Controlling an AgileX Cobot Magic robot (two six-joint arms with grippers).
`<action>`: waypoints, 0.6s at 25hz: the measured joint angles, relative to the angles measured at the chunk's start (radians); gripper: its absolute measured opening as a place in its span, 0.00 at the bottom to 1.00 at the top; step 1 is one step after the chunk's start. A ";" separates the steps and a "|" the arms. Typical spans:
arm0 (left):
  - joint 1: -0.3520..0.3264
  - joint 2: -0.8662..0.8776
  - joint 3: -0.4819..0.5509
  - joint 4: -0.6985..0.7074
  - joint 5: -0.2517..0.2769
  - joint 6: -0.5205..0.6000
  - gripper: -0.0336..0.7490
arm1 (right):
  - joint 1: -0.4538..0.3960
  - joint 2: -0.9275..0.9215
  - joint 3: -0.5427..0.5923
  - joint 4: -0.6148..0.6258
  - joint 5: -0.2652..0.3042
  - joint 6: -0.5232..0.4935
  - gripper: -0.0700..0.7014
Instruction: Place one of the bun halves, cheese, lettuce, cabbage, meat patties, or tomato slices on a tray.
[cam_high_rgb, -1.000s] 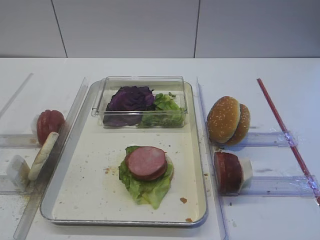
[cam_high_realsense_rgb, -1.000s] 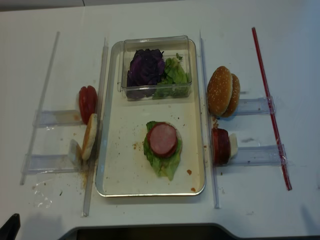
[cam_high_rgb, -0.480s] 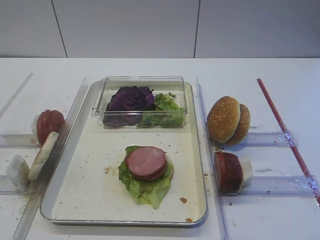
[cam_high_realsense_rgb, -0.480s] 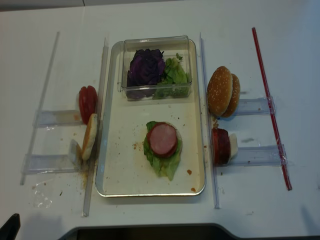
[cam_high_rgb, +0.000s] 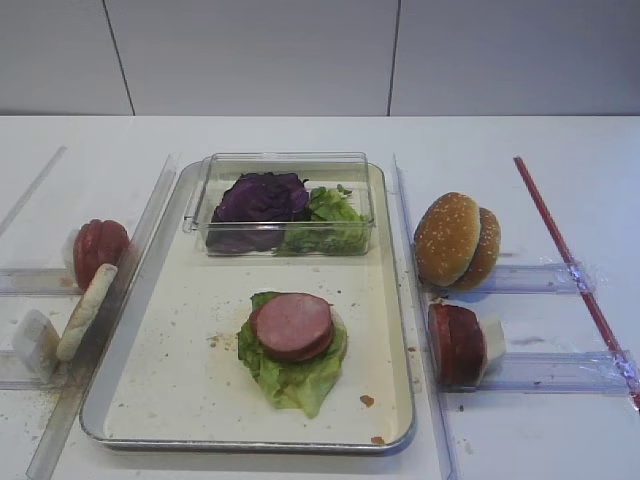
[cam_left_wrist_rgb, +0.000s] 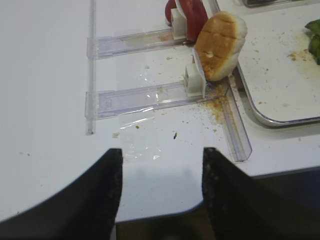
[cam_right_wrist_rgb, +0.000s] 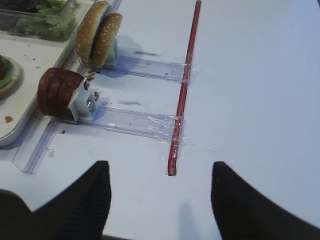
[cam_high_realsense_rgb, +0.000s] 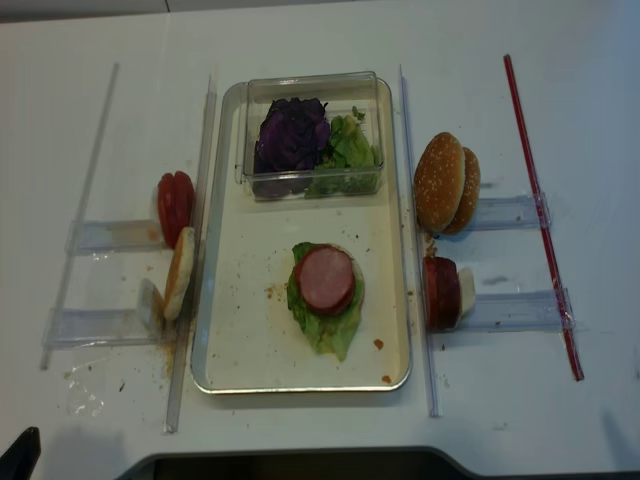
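Note:
On the metal tray (cam_high_rgb: 180, 400) a meat patty (cam_high_rgb: 291, 325) lies on lettuce (cam_high_rgb: 290, 378) over a pale bun half. Purple cabbage (cam_high_rgb: 260, 196) and more lettuce (cam_high_rgb: 325, 215) fill a clear box at the tray's back. Right of the tray stand two sesame bun halves (cam_high_rgb: 455, 240) and upright meat patties (cam_high_rgb: 455, 343). On the left are tomato slices (cam_high_rgb: 98, 248) and a leaning bun half (cam_high_rgb: 85, 310). I see no cheese. My right gripper (cam_right_wrist_rgb: 160, 163) is open over bare table, near the patties (cam_right_wrist_rgb: 57, 93). My left gripper (cam_left_wrist_rgb: 161, 150) is open at the table's front edge.
Clear plastic rails and holders (cam_high_rgb: 540, 372) flank the tray on both sides. A long red strip (cam_high_rgb: 570, 265) lies on the table at the far right. Crumbs speckle the tray floor and the table by the left holder (cam_left_wrist_rgb: 145, 97).

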 joint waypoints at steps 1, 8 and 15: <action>0.000 0.000 0.000 0.000 0.000 0.000 0.49 | 0.000 0.000 0.000 0.000 0.000 0.000 0.68; 0.000 0.000 0.000 0.000 0.000 0.000 0.49 | 0.000 0.000 0.000 0.000 0.000 0.000 0.68; 0.000 0.000 0.000 0.000 0.000 0.000 0.49 | 0.000 0.000 0.000 0.000 0.000 0.000 0.68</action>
